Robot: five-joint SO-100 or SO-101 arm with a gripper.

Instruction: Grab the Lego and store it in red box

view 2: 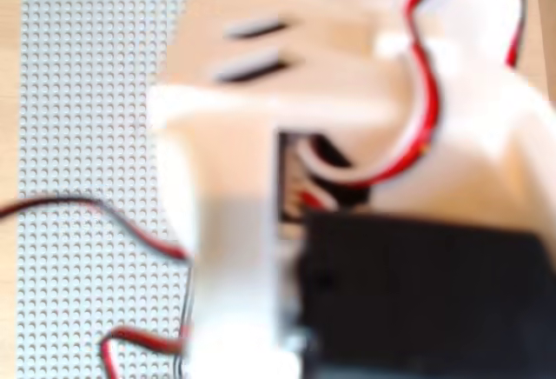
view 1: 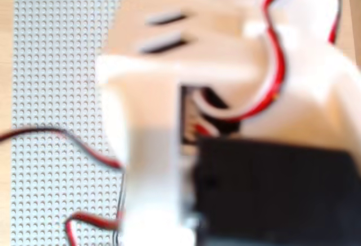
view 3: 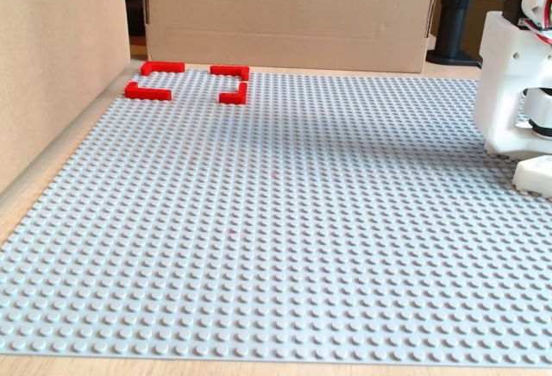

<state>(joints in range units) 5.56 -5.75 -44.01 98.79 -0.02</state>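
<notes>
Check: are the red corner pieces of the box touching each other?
Apart. The fixed view shows grey baseplate studs in the gaps between the red box corner pieces.

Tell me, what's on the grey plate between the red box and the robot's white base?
Nothing. In the fixed view, only bare grey studs of the plate lie between the red box and the white base. No black Lego shows there.
</notes>
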